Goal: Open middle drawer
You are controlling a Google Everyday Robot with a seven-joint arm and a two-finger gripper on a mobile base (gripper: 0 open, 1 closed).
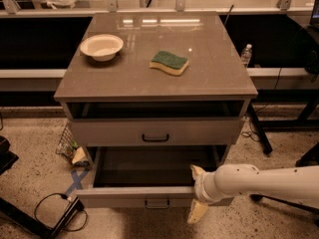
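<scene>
The middle drawer (124, 196) is pulled well out of the cabinet, showing its plain grey inside and a small black bar handle (157, 202) on the flat front. My gripper (196, 192), on a white arm coming from the right, is at the right part of the drawer's front. It is open: one finger (198, 172) reaches over the front's top edge into the drawer, and the other finger (197, 212) hangs outside, below the front. The taller-fronted top drawer (155, 132) above is slightly out. The lowest drawer is hidden.
A white bowl (101, 46) and a green-and-yellow sponge (170, 62) lie on the cabinet top (214, 59). A cable (50, 210) and litter (70, 148) lie on the floor at left. A water bottle (246, 55) stands at right.
</scene>
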